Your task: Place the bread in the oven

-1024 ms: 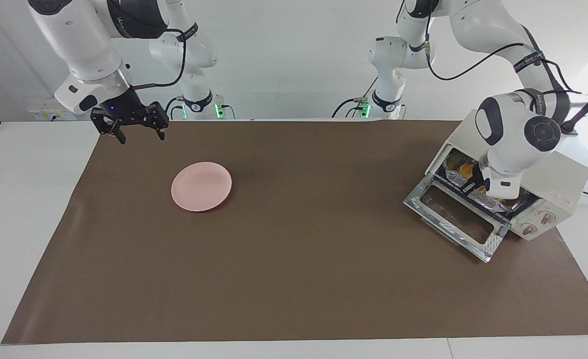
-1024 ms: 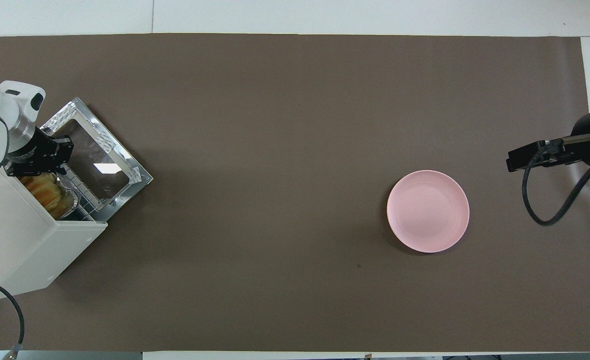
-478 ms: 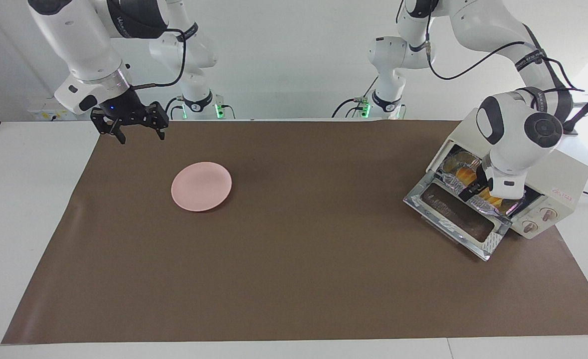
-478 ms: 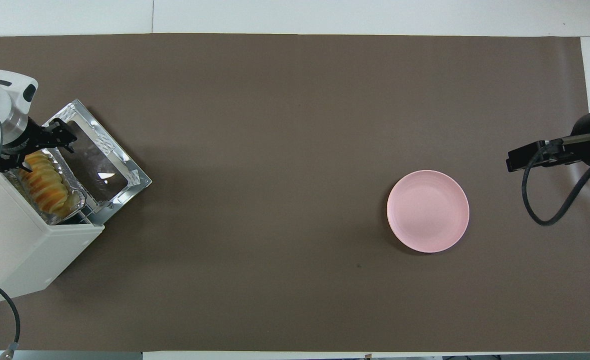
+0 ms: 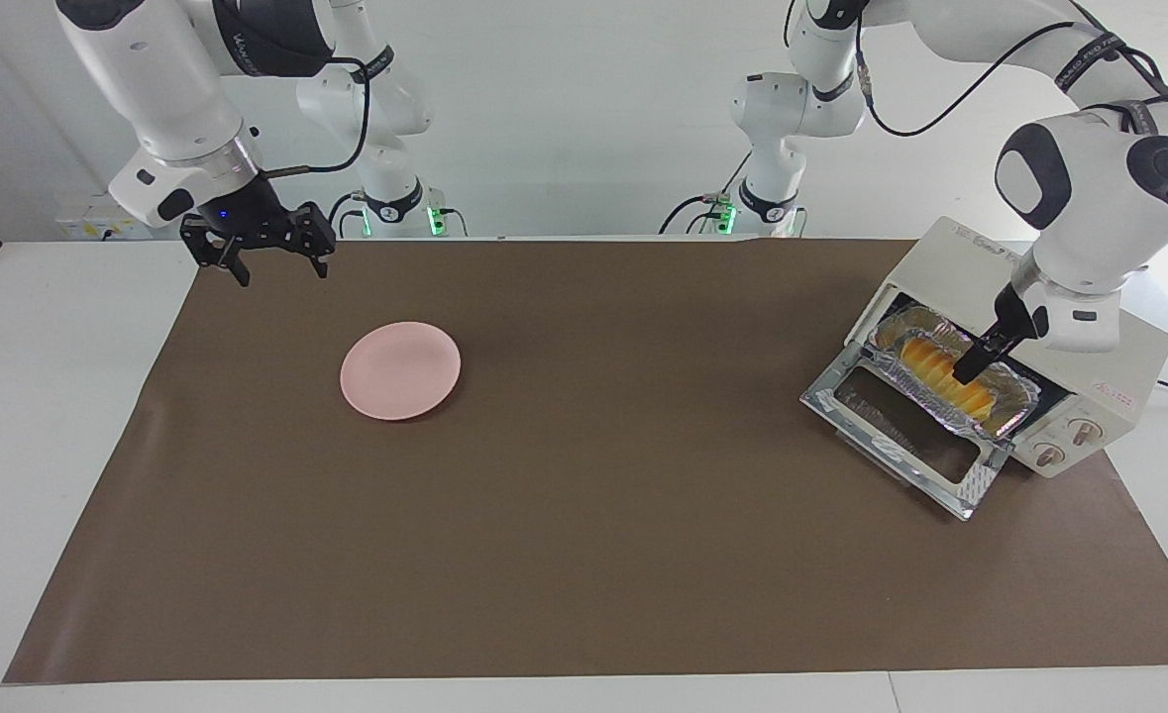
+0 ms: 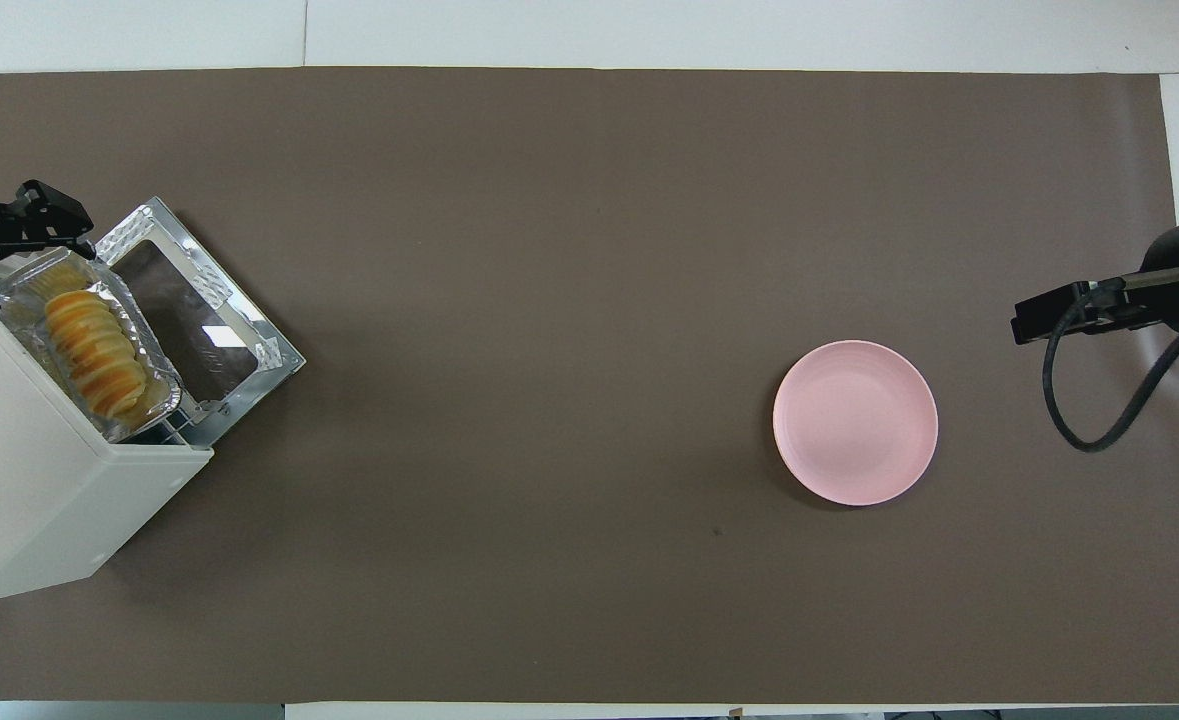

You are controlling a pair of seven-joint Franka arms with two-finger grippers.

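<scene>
The bread (image 5: 943,380), a ridged yellow-orange loaf, lies in a crinkled foil tray (image 5: 1009,408) at the open mouth of the cream-white oven (image 5: 1089,347). The oven's glass door (image 5: 901,436) hangs open and down. My left gripper (image 5: 970,368) is open and empty, raised just over the loaf. The overhead view shows the bread (image 6: 94,345), the tray (image 6: 154,360), the oven (image 6: 39,500), the door (image 6: 199,320) and my left gripper (image 6: 19,268) over the tray's end. My right gripper (image 5: 279,269) hangs open and empty over the mat's side edge at the right arm's end; that arm waits.
A round pink plate (image 5: 400,369) lies on the brown mat (image 5: 593,495) toward the right arm's end; it also shows in the overhead view (image 6: 855,421). The oven stands at the left arm's end, its two knobs (image 5: 1064,444) beside the door.
My left gripper has lifted up and back out of the oven's mouth, uncovering the bread and tray, which have shifted out toward the door. The right arm has not moved.
</scene>
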